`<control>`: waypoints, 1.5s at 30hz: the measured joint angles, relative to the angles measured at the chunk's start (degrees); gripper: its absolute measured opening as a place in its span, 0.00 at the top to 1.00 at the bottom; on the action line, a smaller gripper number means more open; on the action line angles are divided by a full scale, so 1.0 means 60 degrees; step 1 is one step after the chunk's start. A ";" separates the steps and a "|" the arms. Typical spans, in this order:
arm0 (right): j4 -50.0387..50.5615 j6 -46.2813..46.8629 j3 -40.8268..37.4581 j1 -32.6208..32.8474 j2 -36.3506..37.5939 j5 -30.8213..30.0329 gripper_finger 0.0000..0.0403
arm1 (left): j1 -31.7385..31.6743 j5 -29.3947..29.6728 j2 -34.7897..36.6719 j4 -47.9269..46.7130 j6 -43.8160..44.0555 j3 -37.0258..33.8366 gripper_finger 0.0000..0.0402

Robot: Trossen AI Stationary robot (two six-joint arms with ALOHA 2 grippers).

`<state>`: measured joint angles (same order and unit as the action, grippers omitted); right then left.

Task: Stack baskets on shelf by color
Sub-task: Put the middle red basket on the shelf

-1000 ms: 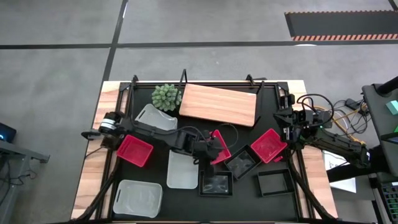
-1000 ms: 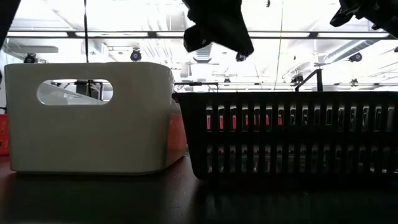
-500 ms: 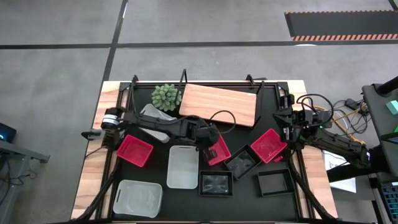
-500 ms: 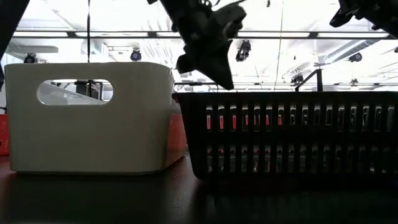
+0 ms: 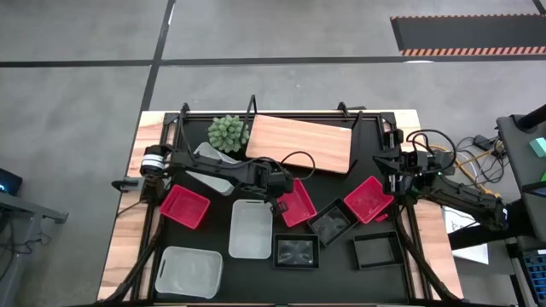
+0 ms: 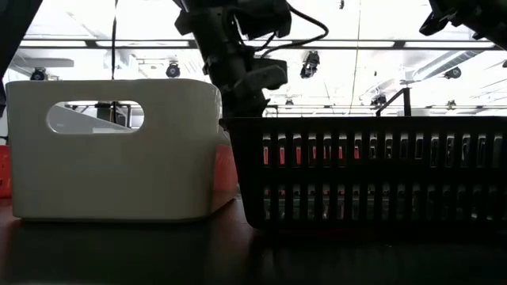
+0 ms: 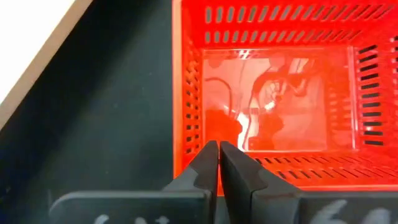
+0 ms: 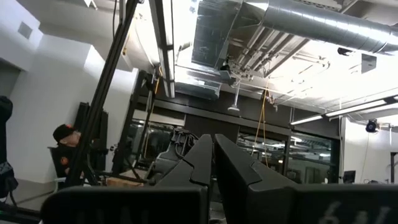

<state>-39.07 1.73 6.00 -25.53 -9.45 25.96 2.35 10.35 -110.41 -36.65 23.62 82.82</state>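
Going left to right across the black mat [image 5: 217, 260], we see a white basket [image 5: 188, 271] at its front left corner, a red basket [image 5: 184, 206] by the left edge, another white basket [image 5: 215, 162] near the plant [image 5: 228, 132] at the back, and a third white one [image 5: 251, 228] in the middle. The shelf [image 5: 300, 142] lies bare along the back edge.

Our left gripper [image 5: 281, 191] sits just in front of the shelf, fingers closed together over the near wall of the middle red basket [image 5: 299, 203]; the left wrist view shows nothing between the fingertips [image 7: 219, 163]. To do this step well, we judge we should lift the basket level, clear the shelf's front edge and set it flat near one end, leaving room for two more stacks.

Further right lie two black baskets [image 5: 331, 225] and [image 5: 295, 251], the third red one [image 5: 368, 198] and a last black one [image 5: 377, 249] toward the front right corner. Our right gripper [image 5: 394, 181] waits at the right edge, closed and holding nothing
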 joint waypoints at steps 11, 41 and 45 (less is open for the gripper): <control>-0.0001 -0.0003 0.0000 -0.0002 0.0000 -0.0004 0.97 | -0.0556 0.0117 0.0003 -0.0533 -0.0231 -0.0115 1.00; 0.0051 -0.0042 0.0000 0.0002 -0.0007 -0.0007 0.97 | 0.2182 0.0337 0.0824 0.1706 0.0301 0.0401 1.00; 0.0051 -0.0042 0.0000 -0.0001 -0.0007 -0.0007 0.97 | 0.2248 0.0331 0.0622 0.1865 0.0505 0.0327 1.00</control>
<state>-38.76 1.48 6.00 -25.53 -9.50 25.91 15.84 12.34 -106.67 -25.47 26.65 84.78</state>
